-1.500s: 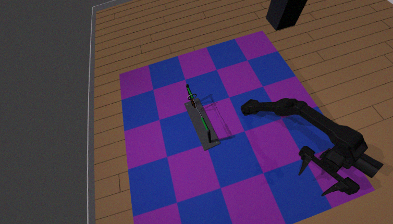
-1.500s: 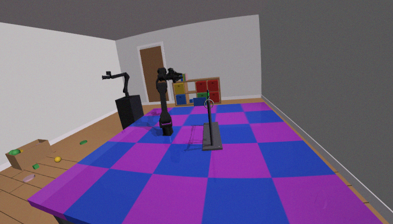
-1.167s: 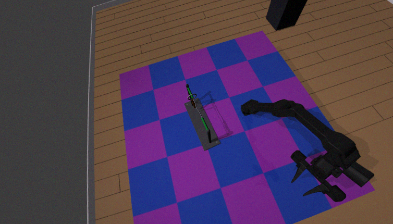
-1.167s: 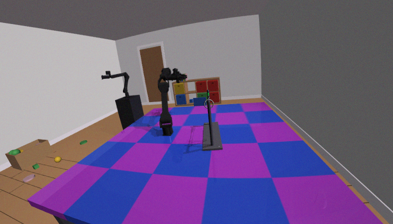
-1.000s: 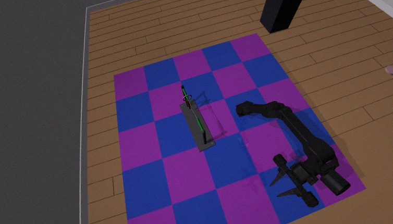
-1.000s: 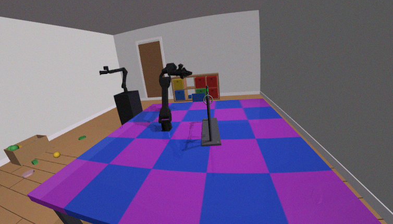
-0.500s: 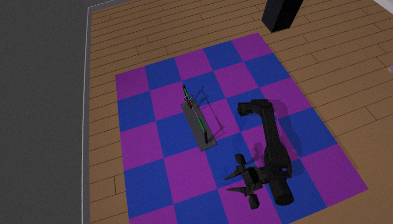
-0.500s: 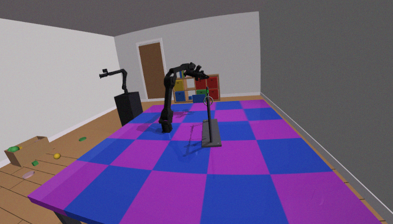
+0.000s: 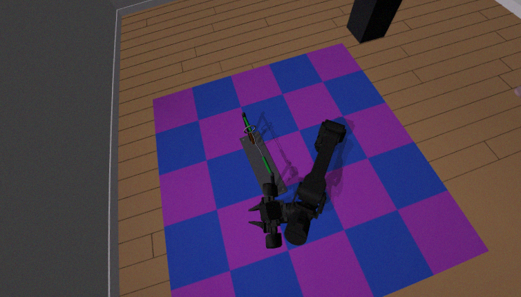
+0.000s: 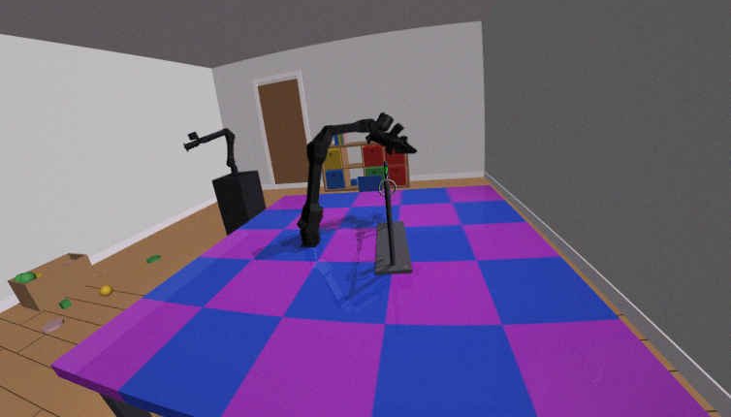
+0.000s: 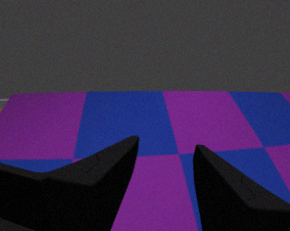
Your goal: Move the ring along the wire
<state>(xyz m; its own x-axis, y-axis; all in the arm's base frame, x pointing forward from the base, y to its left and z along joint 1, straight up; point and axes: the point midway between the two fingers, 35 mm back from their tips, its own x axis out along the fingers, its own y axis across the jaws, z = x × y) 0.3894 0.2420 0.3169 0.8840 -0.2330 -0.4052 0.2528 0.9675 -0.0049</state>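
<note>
Black pincer [image 9: 249,216] [image 10: 414,149] [image 11: 166,147] fingers stand narrowly parted, with nothing between their tips. In the wrist view, magenta and blue squares of the tabletop [image 9: 200,240] [image 10: 442,364] [image 11: 123,117] show beyond them. Raised above the table, the pincer is nearer the bare post [image 9: 271,179] than the post by the ring [image 9: 243,114] [image 10: 390,218]; whether its body touches the bare post, I can't tell. Behind its fingers, the black arm [image 9: 318,163] [image 10: 313,175] runs back to its foot on the table. Beyond the bare post from the pincer lie one green part [image 9: 267,165], then the thin grey part [image 9: 261,150] of the wire. Farther out, well apart from the pincer, the ring [image 9: 244,128] [image 10: 379,188] hangs around the other green part [image 9: 247,121], its orange handle [image 9: 251,137] ungripped. Both posts rise from a dark grey base plate [image 9: 249,151] [image 10: 401,245].
</note>
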